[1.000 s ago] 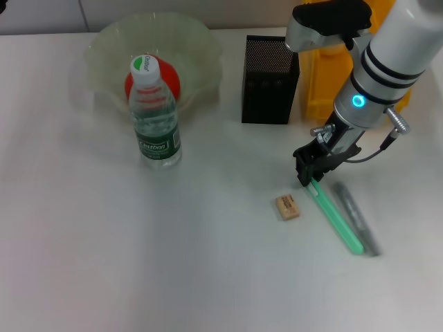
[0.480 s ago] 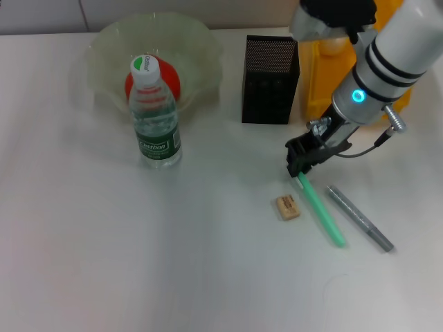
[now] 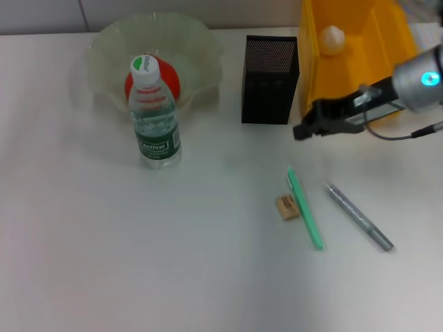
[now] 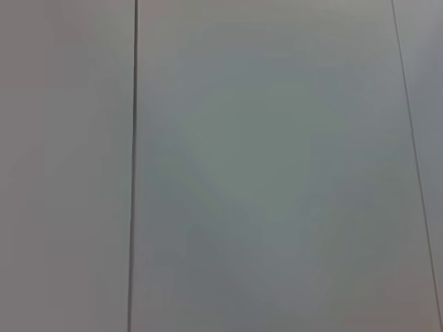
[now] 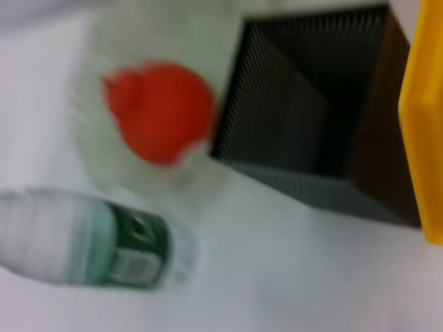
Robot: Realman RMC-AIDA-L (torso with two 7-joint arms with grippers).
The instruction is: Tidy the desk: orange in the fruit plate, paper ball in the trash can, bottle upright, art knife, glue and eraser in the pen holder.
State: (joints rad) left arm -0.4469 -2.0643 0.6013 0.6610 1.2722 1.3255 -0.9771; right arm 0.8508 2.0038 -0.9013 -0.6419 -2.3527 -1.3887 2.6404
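The bottle stands upright on the counter, far left of the fingers, before the fruit plate holding the orange. The pen holder sits just left of them. The eraser, green pen and grey pen lie below. The right arm reaches in level from the right; right gripper empty, finger spacing cannot be told. The paper ball lies in the trash can.
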